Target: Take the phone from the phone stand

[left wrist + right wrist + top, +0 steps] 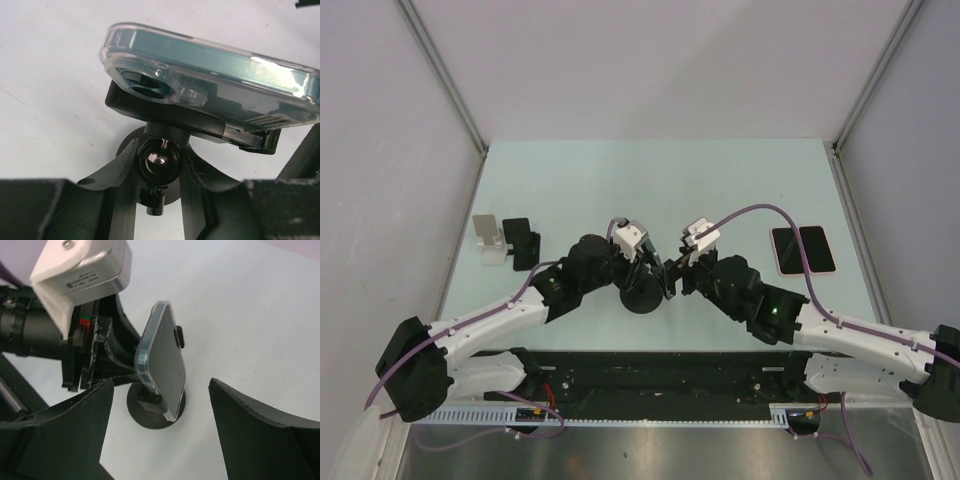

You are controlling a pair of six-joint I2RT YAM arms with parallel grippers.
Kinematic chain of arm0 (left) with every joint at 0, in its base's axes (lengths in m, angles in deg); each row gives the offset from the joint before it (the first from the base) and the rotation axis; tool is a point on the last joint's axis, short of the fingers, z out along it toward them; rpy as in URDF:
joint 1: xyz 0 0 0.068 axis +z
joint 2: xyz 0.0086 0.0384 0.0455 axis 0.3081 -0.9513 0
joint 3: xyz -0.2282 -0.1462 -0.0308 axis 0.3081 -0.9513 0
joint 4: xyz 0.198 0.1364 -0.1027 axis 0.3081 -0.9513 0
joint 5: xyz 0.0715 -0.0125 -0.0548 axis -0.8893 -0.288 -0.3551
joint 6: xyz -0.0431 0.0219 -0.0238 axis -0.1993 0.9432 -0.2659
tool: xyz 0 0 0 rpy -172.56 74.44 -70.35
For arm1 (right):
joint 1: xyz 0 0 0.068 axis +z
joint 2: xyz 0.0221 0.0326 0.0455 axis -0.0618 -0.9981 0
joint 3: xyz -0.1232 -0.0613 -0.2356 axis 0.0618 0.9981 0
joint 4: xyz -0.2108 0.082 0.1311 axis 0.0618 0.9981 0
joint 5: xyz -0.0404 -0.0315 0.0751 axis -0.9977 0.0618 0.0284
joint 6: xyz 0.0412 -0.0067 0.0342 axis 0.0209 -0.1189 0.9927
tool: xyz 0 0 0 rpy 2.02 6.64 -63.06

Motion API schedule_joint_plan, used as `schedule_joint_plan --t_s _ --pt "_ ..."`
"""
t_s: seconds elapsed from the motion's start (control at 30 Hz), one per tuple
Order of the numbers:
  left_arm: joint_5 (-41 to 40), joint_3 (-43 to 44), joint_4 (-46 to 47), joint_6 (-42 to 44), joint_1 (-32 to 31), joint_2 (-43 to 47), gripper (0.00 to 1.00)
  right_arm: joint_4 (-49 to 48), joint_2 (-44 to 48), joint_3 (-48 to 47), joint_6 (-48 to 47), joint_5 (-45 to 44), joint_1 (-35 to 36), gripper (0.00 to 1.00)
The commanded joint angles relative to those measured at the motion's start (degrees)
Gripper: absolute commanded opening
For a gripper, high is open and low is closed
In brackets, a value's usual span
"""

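Meeting at the middle of the pale green desk (pixel 720 170), the left jaws and right jaws crowd a black round-based phone stand (pixel 642 296). From the left wrist, a teal phone in a clear plastic case (pixel 215 65) sits in the stand's cradle, and the left jaws are clamped on the ball-joint neck (pixel 159 161) below it. From the right wrist, the right jaws stand wide apart, the phone framed between them, touching neither.

A pale green counter (pixel 650 180) is seen. A phone stand (pixel 642 297) is set on its round black foot in the middle. A white holder (pixel 490 240) and a black one (pixel 520 243) are seen at the left. At the right, one dark phone (pixel 787 250) is laid just beside another dark phone (pixel 817 248).
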Motion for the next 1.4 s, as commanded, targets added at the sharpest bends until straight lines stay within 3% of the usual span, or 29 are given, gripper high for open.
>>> schedule_joint_plan --t_s 0.0,0.43,0.53,0.63,0.7,0.77,1.07,1.2,1.37 --pt "-1.4 -0.2 3.8 -4.2 -0.6 2.0 0.0 -6.5 -2.5 -2.8 0.5 -7.1 0.4 0.81" --pt "-0.5 -0.5 4.8 -3.7 -1.2 2.0 0.0 -7.7 -8.6 -4.1 0.3 -7.0 0.1 0.6" --pt "-1.0 -0.6 4.8 -3.6 -1.2 2.1 0.0 -7.0 -9.0 -4.1 0.8 -7.5 0.0 0.49" --pt "-4.4 -1.1 4.7 -4.1 -1.2 2.6 0.0 -6.0 -8.7 -4.2 1.0 -7.2 0.1 0.3" --pt "-6.9 -1.3 4.2 -5.3 -1.2 2.8 0.0 -5.1 -8.1 -4.2 1.3 -6.9 0.5 0.1" --pt "-10.2 -1.2 2.7 -6.3 -1.2 2.5 0.0 -4.5 -7.5 -4.3 1.5 -7.2 0.9 0.0" --pt "-21.8 -1.6 -0.8 -8.9 -0.3 4.1 0.0 4.7 -4.8 -5.5 1.7 -8.8 4.4 0.0" --pt "-22.0 -1.5 -2.2 -8.8 0.4 4.3 0.0 7.2 -4.6 -5.6 2.8 -8.5 4.9 0.0" --pt "-19.3 -1.5 -1.5 -7.1 -0.1 4.5 0.0 3.4 -4.9 -5.6 2.6 -10.8 4.8 0.0"
